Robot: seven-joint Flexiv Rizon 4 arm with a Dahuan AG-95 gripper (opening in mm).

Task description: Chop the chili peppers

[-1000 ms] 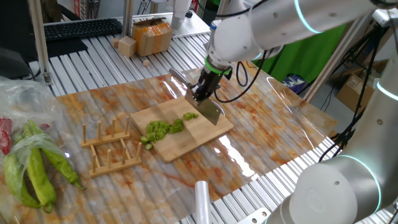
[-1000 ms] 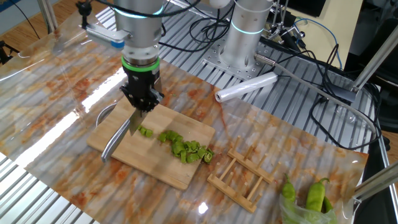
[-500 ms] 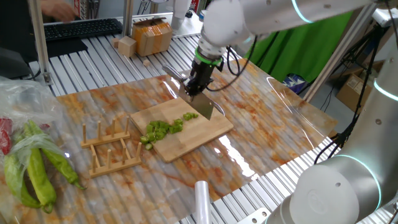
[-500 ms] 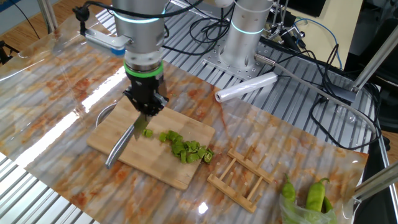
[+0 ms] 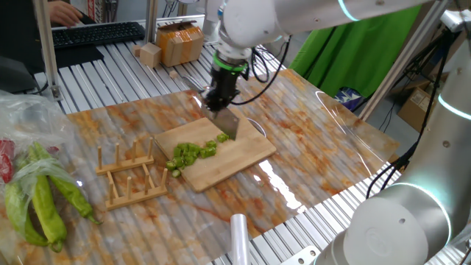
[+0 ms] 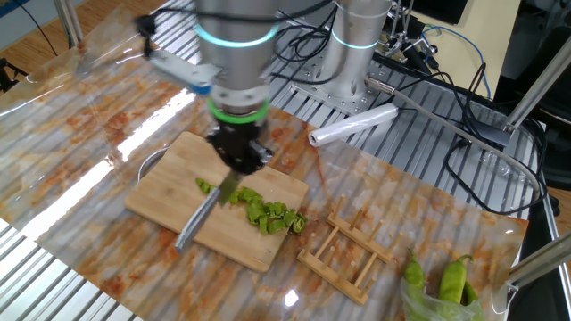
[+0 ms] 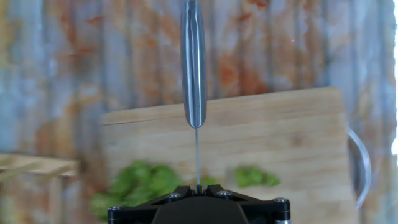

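The chili peppers [image 6: 264,210] lie chopped in a green heap on the cutting board [image 5: 243,156], one stray chunk [image 6: 205,186] apart; my knife [image 5: 227,122] has swung across from the far chunk toward that heap and lifted clear; my gripper [image 6: 239,162] stays clamped tight on the blade; I reckon more chopping comes; the wooden rack [image 5: 131,175] stands idle beside the board.

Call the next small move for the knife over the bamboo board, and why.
Probably lower the steel knife onto the green chili pieces. The gripper, shut on the knife, holds its blade above the bamboo cutting board, with one piece lying apart from the main pile. Several chunks look fairly large, so another chop seems due.
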